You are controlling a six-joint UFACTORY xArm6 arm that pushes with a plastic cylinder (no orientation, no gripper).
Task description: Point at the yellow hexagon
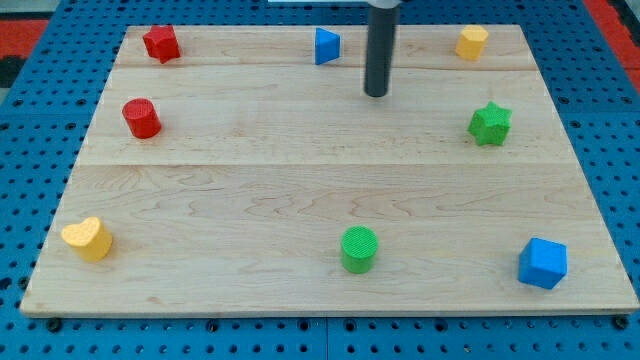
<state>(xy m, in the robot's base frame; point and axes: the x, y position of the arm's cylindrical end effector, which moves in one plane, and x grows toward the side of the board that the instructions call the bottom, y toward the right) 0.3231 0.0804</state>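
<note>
Rod tip short of the yellow hexagon

The tip (376, 95) rested on the wooden board (300, 180) near the view's top, just right of the blue triangle (326, 45); it had no jaws. The yellow hexagon (472, 42) sat well apart, toward the top right corner.

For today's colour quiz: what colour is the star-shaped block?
Green; the star shows best in the camera view, at the view's right.
</note>
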